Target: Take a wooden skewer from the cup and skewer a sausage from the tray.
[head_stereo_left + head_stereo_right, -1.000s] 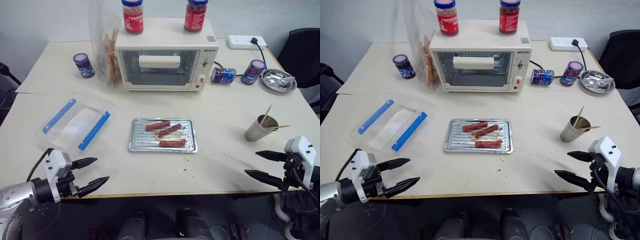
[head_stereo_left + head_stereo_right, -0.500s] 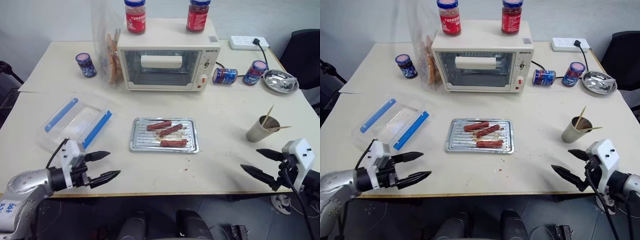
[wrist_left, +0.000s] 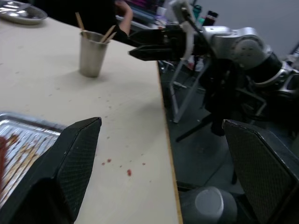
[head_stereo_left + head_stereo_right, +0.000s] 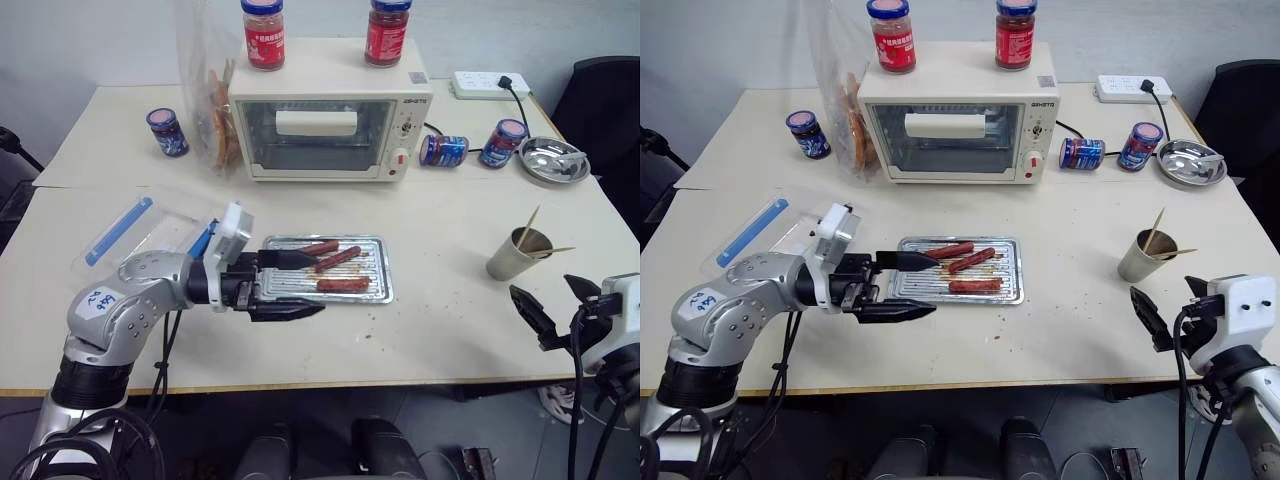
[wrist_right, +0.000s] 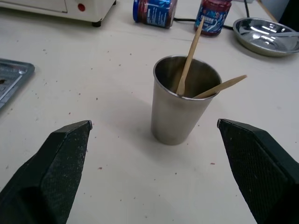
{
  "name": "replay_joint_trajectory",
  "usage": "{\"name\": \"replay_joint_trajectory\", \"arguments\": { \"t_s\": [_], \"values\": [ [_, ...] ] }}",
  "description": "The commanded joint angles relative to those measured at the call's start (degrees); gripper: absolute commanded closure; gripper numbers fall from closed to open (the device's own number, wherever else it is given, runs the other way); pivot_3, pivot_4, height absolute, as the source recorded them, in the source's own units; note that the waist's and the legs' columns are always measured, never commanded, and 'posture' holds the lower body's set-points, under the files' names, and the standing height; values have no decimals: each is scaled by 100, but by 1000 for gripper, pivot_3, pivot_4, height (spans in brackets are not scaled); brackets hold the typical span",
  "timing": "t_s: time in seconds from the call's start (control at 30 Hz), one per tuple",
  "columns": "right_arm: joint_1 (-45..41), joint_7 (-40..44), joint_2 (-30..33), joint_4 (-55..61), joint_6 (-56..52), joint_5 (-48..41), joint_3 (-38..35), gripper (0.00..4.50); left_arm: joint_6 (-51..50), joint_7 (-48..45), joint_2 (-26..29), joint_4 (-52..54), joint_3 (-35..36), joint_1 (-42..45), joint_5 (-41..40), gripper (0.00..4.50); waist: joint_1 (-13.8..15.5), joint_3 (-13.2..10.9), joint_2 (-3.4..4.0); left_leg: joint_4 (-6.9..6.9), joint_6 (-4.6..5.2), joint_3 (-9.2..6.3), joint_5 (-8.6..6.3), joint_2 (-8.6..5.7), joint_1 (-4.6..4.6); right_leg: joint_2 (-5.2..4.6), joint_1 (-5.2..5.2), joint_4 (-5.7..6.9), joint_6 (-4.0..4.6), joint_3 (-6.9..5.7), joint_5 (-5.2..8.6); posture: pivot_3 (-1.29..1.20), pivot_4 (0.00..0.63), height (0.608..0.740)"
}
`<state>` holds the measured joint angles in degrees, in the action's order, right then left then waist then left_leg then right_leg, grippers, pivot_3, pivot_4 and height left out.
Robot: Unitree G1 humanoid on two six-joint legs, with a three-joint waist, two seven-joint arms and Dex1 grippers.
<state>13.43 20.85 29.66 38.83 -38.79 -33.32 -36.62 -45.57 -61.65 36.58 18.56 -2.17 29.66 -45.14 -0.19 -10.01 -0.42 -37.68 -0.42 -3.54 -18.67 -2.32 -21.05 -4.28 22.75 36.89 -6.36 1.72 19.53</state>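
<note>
Steel tray [image 4: 372, 290] with three sausages now has my left jaws [image 4: 285, 285] beside its 9 o'clock edge: that arm has swung in from the table's near-left corner, fingers spread wide and empty. My right jaws [image 4: 555, 303] have turned to face the cup [image 5: 182, 100], also wide apart, holding nothing. The cup sits at 3 o'clock from the tray, a wooden skewer [image 5: 188, 58] poking out. I judge gripping the cup comes next.
</note>
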Motion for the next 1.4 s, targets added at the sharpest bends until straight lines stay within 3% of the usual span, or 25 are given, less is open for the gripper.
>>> {"name": "replay_joint_trajectory", "arguments": {
  "t_s": [0.03,0.3,0.73,0.83,1.0,1.4],
  "values": [
    [-401,-237,-58,-80,234,76,150,470,225,-148,-194,-181,-215,311,118,0,5,0,0,-3,0,0,0,0,0,0,0,2,0,0,0,0,150,740],
    [-1056,-485,-68,-613,401,441,713,2631,511,-209,-511,-367,-523,565,410,0,8,0,0,-7,2,0,1,0,-7,3,5,1,0,0,0,0,150,740],
    [-1250,-651,-99,-989,617,733,839,2631,561,-152,-673,-354,-510,595,514,0,8,0,0,-15,3,0,1,0,-9,3,5,6,0,2,0,0,150,740],
    [-1373,-722,-127,-1132,652,784,825,3111,569,-130,-709,-353,-519,605,525,0,8,0,0,-15,3,0,1,0,-9,3,5,6,0,2,0,0,150,740],
    [-1468,-717,-108,-1145,651,800,882,4400,632,-159,-726,-408,-533,639,578,0,5,0,0,-16,3,0,1,0,-9,3,5,6,0,2,0,0,150,740],
    [-1619,-735,313,-486,-102,273,366,4465,759,-131,-743,-510,-493,614,710,0,8,-1,1,-16,3,0,1,0,-11,3,5,6,0,2,0,0,150,740]
  ]
}}
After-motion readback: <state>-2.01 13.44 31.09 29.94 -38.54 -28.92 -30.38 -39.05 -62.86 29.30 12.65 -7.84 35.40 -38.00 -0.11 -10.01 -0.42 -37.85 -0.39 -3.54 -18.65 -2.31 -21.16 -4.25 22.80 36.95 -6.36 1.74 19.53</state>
